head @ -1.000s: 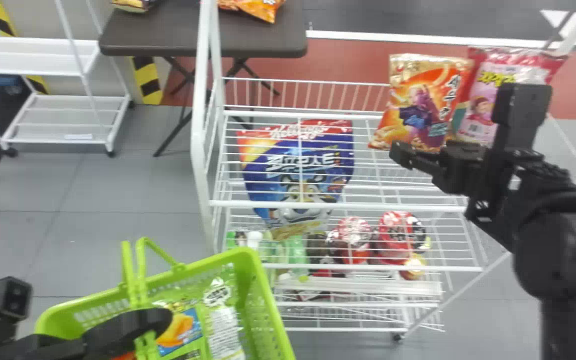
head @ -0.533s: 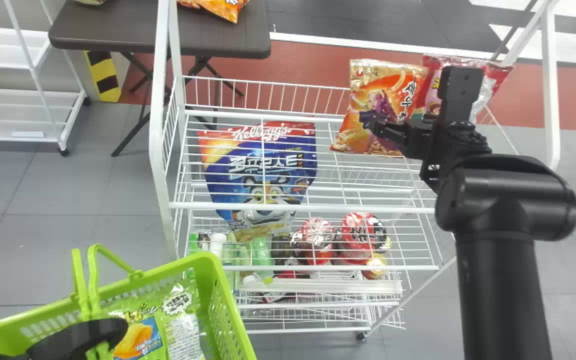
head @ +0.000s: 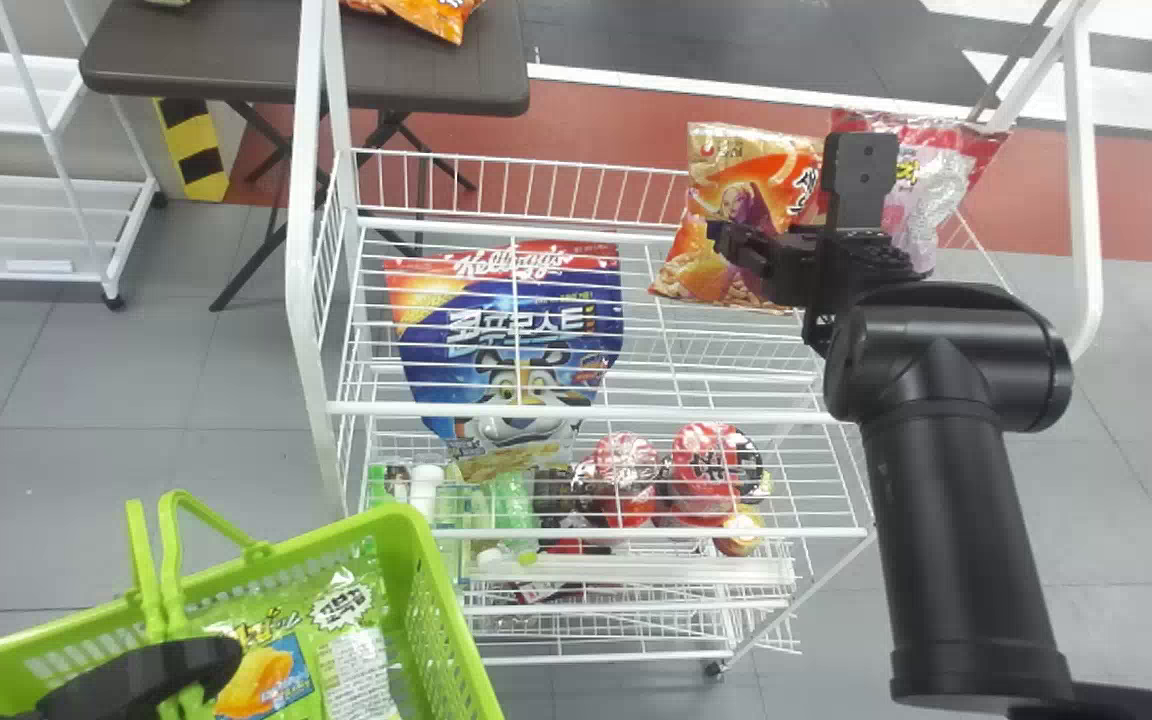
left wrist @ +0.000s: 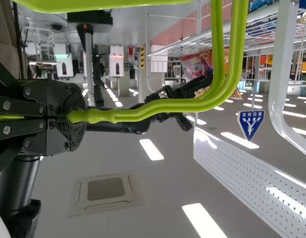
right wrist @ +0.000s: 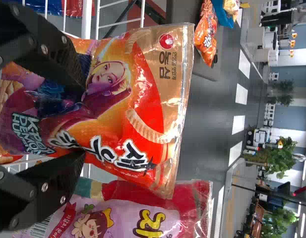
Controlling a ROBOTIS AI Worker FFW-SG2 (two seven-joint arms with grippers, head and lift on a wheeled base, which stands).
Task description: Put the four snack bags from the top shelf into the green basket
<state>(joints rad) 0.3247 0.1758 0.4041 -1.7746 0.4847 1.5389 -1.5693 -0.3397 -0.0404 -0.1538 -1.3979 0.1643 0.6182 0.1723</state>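
In the head view my right gripper (head: pixel 726 240) is at the front of the orange snack bag (head: pixel 708 270), which stands on the top shelf (head: pixel 496 228). Its fingers are apart in the right wrist view, where the gripper (right wrist: pixel 84 126) faces the orange bag (right wrist: pixel 157 99). A pink-and-red snack bag (head: pixel 921 190) stands just right of that bag. At lower left my left gripper (head: pixel 151 672) holds the handles of the green basket (head: pixel 421 560); in the left wrist view the gripper (left wrist: pixel 68 116) is shut on them. A green snack bag (head: pixel 346 600) lies in the basket.
A blue cereal bag (head: pixel 526 340) shows through the shelf wires at left. Cups (head: pixel 706 465) and bottles (head: pixel 511 505) stand lower in the rack. The rack's white left post (head: pixel 301 250) rises between basket and shelf. A dark table (head: pixel 426 65) is behind.
The head view has shifted to the right. My right gripper has moved left relative to the snack bags and now overlaps the front of the orange bag. The left gripper still holds the basket.
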